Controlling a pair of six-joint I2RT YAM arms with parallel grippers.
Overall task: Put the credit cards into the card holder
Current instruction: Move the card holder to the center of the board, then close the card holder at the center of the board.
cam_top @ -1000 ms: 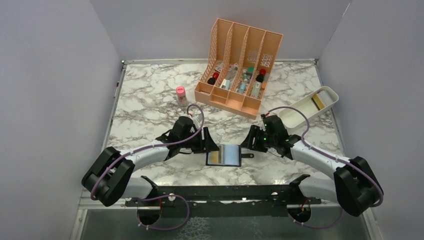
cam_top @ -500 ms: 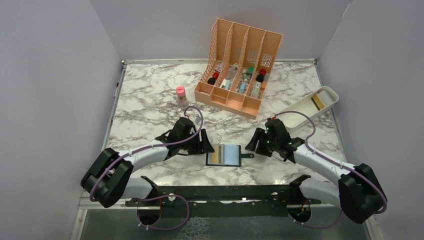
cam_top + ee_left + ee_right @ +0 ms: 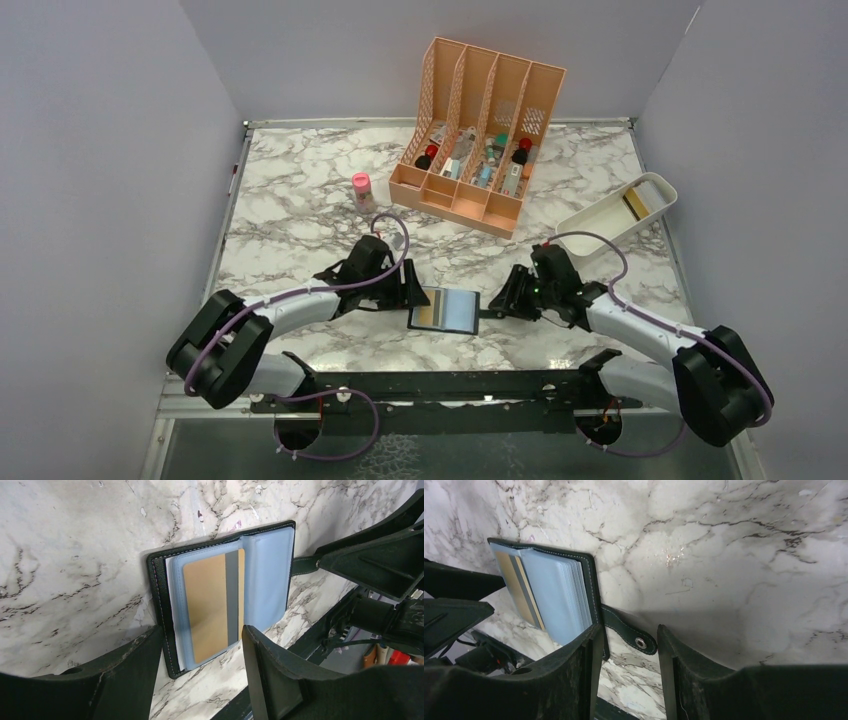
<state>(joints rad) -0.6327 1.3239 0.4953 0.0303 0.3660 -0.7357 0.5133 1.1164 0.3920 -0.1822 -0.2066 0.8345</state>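
Note:
The card holder (image 3: pixel 458 311) lies open on the marble between my grippers, bluish-grey inner faces up. A gold credit card (image 3: pixel 428 314) with a grey stripe sits on its left face; it also shows in the left wrist view (image 3: pixel 210 605). Another gold card (image 3: pixel 636 203) lies in the white tray. My left gripper (image 3: pixel 414 293) is open and empty at the holder's left end, which lies between its fingers (image 3: pixel 125 670). My right gripper (image 3: pixel 497 304) is open and empty at the holder's right edge (image 3: pixel 591 587), and the snap strap (image 3: pixel 629 630) lies between its fingers.
An orange slotted organiser (image 3: pixel 480 140) with small bottles stands at the back. A pink-capped bottle (image 3: pixel 361 190) stands to its left. The white oblong tray (image 3: pixel 600 225) lies at the right. The black base rail (image 3: pixel 440 385) runs along the near edge.
My right gripper has come down level with the strap. My left gripper has shifted slightly left. The holder has moved a little to the left.

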